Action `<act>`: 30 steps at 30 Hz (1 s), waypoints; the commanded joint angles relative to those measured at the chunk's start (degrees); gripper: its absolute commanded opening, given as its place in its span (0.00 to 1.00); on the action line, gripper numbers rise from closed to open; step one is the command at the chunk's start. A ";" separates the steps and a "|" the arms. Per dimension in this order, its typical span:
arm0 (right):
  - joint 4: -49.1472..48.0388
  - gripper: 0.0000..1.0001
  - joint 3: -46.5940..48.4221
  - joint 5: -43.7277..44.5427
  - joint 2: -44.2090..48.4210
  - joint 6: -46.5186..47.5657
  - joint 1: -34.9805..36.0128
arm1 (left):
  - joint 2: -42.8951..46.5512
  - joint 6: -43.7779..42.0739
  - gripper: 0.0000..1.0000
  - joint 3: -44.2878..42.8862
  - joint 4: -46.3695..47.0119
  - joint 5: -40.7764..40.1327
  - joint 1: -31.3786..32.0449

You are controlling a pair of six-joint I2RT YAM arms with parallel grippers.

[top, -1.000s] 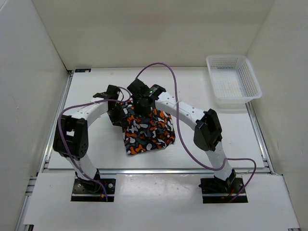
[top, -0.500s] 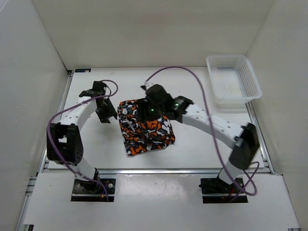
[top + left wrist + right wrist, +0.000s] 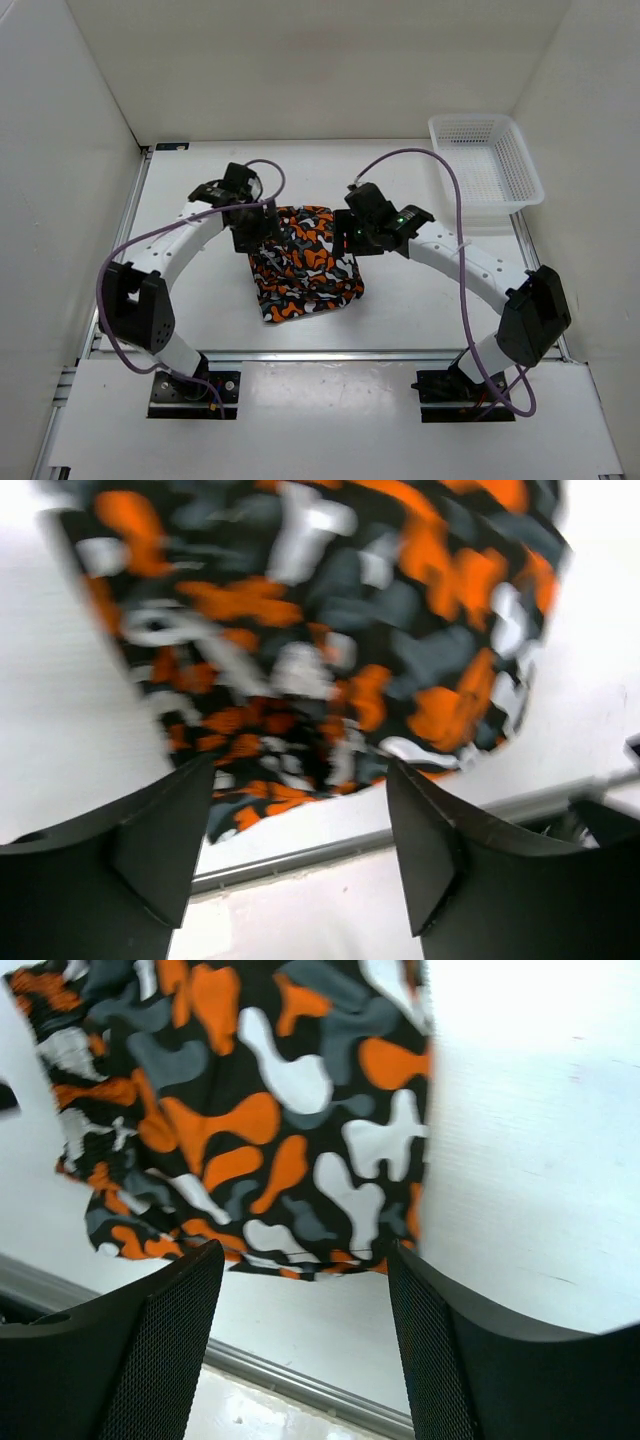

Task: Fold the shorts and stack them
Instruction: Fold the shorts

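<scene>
Jaws spread wide and empty, the left gripper [image 3: 300, 768] and right gripper [image 3: 305, 1250] hover over the far corners of the shorts [image 3: 305, 268], lying compact at mid-table [image 3: 430, 300], where a pinch catching only the top layer could drag the fold open.

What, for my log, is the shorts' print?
Orange, black, grey, white camouflage; the shorts show best in right wrist view.

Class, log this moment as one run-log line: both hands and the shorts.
shorts: folded, flat on table | left hand: open, over far-left corner | right hand: open, over far-right edge
</scene>
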State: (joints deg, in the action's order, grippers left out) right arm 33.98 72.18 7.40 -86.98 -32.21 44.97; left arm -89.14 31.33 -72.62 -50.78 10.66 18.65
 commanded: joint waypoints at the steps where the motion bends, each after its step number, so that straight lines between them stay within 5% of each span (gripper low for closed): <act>1: 1.70 0.71 -0.02 2.71 3.92 0.39 -2.34 | -2.60 -0.48 0.82 -3.75 1.82 3.67 4.01; 3: 2.23 0.72 -0.55 3.24 5.85 0.39 -2.87 | -6.02 0.22 0.82 -4.89 1.83 2.62 6.55; 6: 3.37 0.72 -1.08 4.02 7.34 0.39 -2.87 | -10.59 0.75 0.67 -6.47 2.36 1.83 7.71; 8: 3.99 0.72 -1.60 4.03 8.05 -0.13 -3.49 | -11.14 0.75 0.34 -7.00 2.36 1.83 7.71; 11: 5.04 0.72 -2.22 5.43 10.33 -0.14 -4.71 | -8.78 0.75 0.10 -8.23 1.75 -0.01 7.71; 18: 6.10 0.71 -3.28 5.96 13.15 0.48 -7.26 | -1.39 0.75 0.10 -12.19 -8.27 -11.44 7.01; 24: 5.57 0.71 -3.80 5.35 12.62 1.01 -7.27 | 0.20 -0.31 0.10 -4.12 -5.56 -11.45 2.44; 27: 5.05 0.70 -4.33 4.12 11.39 1.01 -7.27 | -3.13 -0.31 0.32 -1.48 -5.03 -11.45 1.21; 28: 5.05 0.70 -4.33 4.12 11.39 1.53 -7.27 | -3.14 -0.31 0.55 -0.95 -5.03 -10.92 1.21; 30: 5.05 0.70 -4.85 4.12 11.39 1.53 -7.27 | -2.97 -0.31 0.77 -0.33 -5.03 -10.39 1.21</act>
State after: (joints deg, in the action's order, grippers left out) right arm 39.44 67.70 11.81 -75.50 -31.81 37.85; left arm -92.86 31.00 -73.95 -55.94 0.36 19.77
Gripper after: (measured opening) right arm 0.702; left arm 0.694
